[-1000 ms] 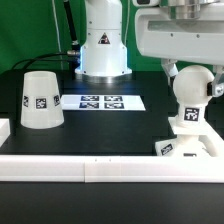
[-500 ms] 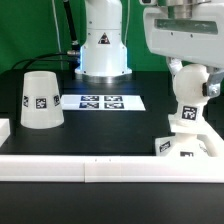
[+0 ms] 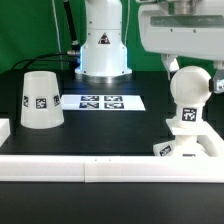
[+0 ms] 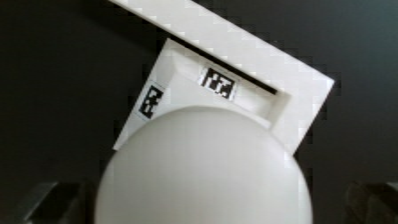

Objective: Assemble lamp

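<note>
The round white bulb [image 3: 190, 88] stands upright on its tagged stem in the low blocky base [image 3: 185, 148] at the exterior view's right. My gripper [image 3: 190, 62] hangs over the bulb's top, with one finger on each side of it. In the wrist view the bulb [image 4: 199, 165] fills the middle, and the dark fingertips [image 4: 50, 205] sit at its flanks with a thin gap, so the gripper is open. The base [image 4: 196, 85] shows its tags beyond the bulb. The cone shade [image 3: 40, 98] stands alone at the exterior view's left.
The marker board [image 3: 100, 101] lies flat in the middle, in front of the white robot pedestal [image 3: 104, 40]. A white border rail [image 3: 90, 166] runs along the table's near edge, right beside the base; it also shows in the wrist view [image 4: 205, 30].
The gripper has shifted slightly over the bulb and risen a little. The bulb and stem stay on the base with only a small wobble. The shade has not moved.
</note>
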`<state>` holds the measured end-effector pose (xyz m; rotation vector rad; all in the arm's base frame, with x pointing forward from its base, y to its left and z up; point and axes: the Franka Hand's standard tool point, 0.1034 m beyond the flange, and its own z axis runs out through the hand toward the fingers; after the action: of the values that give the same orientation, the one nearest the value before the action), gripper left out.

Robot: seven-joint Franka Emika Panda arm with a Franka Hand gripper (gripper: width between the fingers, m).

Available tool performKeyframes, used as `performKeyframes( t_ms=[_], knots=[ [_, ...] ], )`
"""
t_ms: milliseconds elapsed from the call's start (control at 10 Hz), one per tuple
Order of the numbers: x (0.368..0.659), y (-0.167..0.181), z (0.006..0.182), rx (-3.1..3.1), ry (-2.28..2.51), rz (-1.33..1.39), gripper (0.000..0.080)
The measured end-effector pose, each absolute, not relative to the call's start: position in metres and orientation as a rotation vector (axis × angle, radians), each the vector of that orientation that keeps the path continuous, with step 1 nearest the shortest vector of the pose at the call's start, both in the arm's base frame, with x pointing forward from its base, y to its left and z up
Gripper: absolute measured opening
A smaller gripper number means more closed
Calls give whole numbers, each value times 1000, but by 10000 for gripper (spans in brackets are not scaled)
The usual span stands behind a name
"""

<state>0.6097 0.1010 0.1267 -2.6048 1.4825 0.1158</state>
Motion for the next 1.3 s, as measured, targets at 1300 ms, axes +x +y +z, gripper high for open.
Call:
performKeyframes(
  t_ms=[1300],
  knots=[
    [589,99,137,-2809,1025,90,698]
  ],
)
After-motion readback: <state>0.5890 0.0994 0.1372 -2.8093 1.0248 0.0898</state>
